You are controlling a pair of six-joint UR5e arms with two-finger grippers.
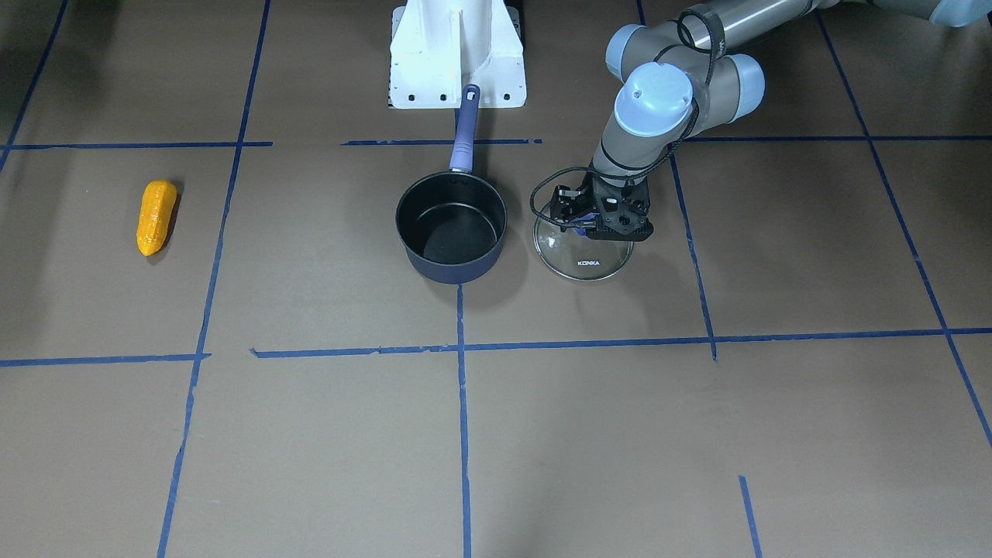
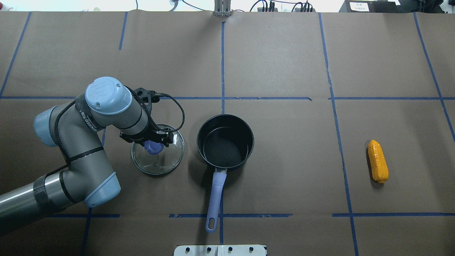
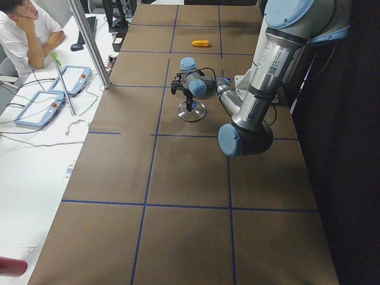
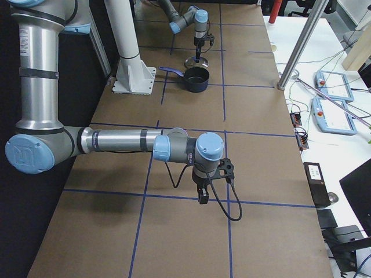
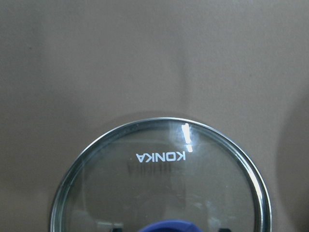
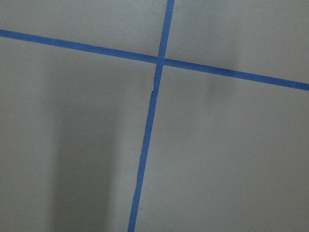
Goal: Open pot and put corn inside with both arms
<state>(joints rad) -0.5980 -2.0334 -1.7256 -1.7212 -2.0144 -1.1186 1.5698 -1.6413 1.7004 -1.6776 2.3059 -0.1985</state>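
The pot [image 1: 451, 226] stands open in the middle of the table, black inside, its purple-blue handle [image 2: 215, 192] pointing toward the robot's base. Its glass lid [image 2: 157, 156] lies flat on the table on the pot's left, apart from it. My left gripper [image 2: 153, 144] stands over the lid, opening around its purple knob; the left wrist view shows the lid's rim and KONKA mark [image 5: 161, 156]. The corn [image 2: 378, 161] lies alone far to the right. My right gripper [image 4: 203, 200] shows only in the exterior right view, far from the pot; I cannot tell its state.
The white base stand [image 1: 457, 54] is just behind the pot's handle. Blue tape lines [image 6: 145, 140] divide the brown table. An operator [image 3: 27, 35] sits at a side desk with devices beyond the table's far edge.
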